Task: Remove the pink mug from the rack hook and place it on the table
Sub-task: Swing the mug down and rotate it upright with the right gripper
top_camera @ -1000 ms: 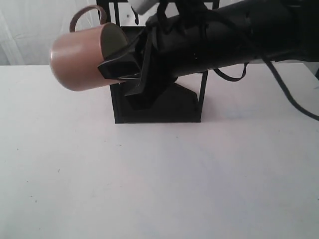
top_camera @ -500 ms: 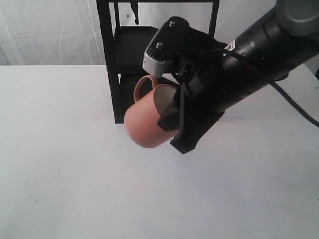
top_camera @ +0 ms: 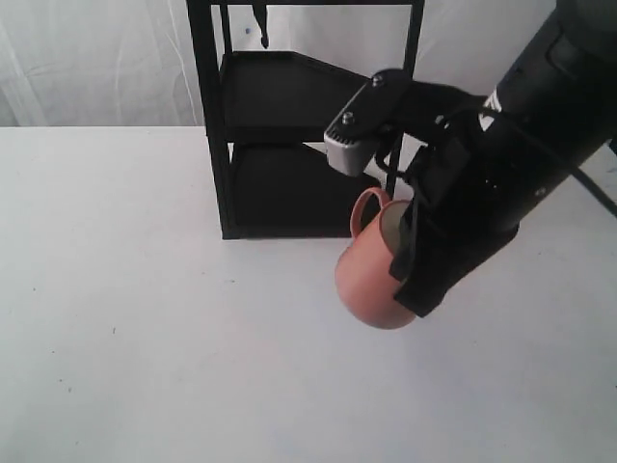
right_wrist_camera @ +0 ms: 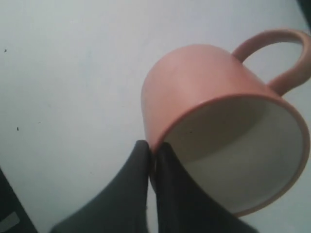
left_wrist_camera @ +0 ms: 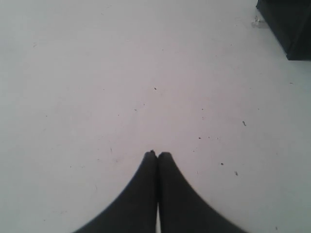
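The pink mug point(top_camera: 368, 280) hangs tilted in the air in front of the black rack point(top_camera: 289, 125), off the rack hook point(top_camera: 258, 21) at the rack's top. My right gripper point(top_camera: 403, 265) is shut on its rim. In the right wrist view the pink mug point(right_wrist_camera: 204, 87) shows its cream inside, and the right gripper point(right_wrist_camera: 153, 145) pinches the wall with one finger inside and one outside. The white table point(top_camera: 174, 328) lies below the mug. My left gripper point(left_wrist_camera: 157, 154) is shut and empty above the table point(left_wrist_camera: 121, 73); it does not show in the exterior view.
The rack's two wedge-shaped shelves point(top_camera: 280, 87) stand behind the mug, toward the back of the table. A dark corner of the rack point(left_wrist_camera: 286, 26) shows in the left wrist view. Bare white tabletop spreads left of and in front of the mug.
The right arm has carried the mug away from the rack, rightward and downward toward the table. The mug has turned from lying sideways to hanging tilted, bottom down. The left gripper's earlier state is not shown.
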